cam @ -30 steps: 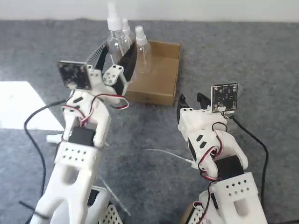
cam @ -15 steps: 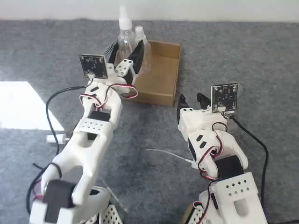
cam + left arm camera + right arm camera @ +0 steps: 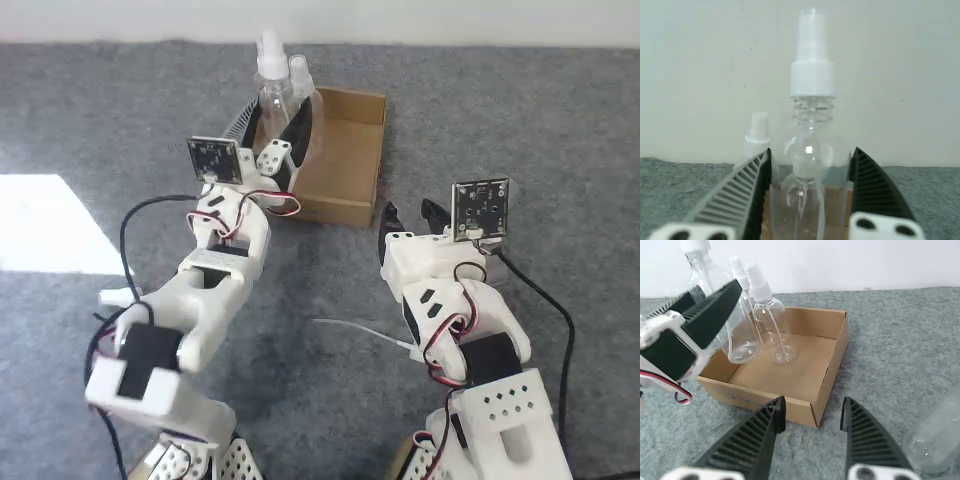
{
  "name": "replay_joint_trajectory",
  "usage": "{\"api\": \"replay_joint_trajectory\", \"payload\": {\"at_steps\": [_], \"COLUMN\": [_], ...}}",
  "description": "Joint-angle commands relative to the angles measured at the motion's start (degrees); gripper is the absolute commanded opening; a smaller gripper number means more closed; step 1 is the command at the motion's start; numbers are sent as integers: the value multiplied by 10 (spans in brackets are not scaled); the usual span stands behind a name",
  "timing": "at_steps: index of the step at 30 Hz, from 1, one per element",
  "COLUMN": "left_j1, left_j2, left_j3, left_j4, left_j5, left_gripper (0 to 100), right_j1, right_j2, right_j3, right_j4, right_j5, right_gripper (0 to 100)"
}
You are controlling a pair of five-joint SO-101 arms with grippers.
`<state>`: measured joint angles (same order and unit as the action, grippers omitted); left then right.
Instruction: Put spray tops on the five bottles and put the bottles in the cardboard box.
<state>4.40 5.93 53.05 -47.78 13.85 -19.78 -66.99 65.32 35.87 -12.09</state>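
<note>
High view: the left end effector [image 3: 275, 108] is gripping an upright clear spray bottle [image 3: 270, 88] at the far-left corner of the cardboard box [image 3: 330, 208], near the counter's far edge. The right end effector [image 3: 410, 213] is gaping before the box.

Left wrist view: another spray top [image 3: 758, 135] is peeking from behind.

Right wrist view: two capped bottles [image 3: 772, 325] are standing inside the box, and a loose bottle [image 3: 935, 440] is lying on the counter.

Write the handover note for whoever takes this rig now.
Left end effector: shut on a clear plastic bottle with a white spray top, at the brown cardboard box's edge.
Right end effector: open, empty, before the box.
Done: two more capped bottles stand in the box.
Left: box the held bottle; another clear bottle lies on the grey table by the right arm, cap state hidden; cap and box the rest.
</note>
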Motion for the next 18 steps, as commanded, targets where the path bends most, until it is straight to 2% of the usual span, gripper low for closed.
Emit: {"api": "replay_joint_trajectory", "payload": {"at_steps": [1,14,18], "left_j1": [-6,-7,-7], "left_j2": [19,157,218], "left_j3": [-32,-35,-56], "left_j4": [-53,-241,-286], "left_j5": [5,-3,-40], "left_gripper": [114,114,113], "right_j1": [9,9,9], "right_j2": [-14,-14,-14], "right_j3": [3,3,3], "right_j4": [-26,-29,-29], "right_j5": [-7,-7,-7], "right_gripper": [162,162,162]}}
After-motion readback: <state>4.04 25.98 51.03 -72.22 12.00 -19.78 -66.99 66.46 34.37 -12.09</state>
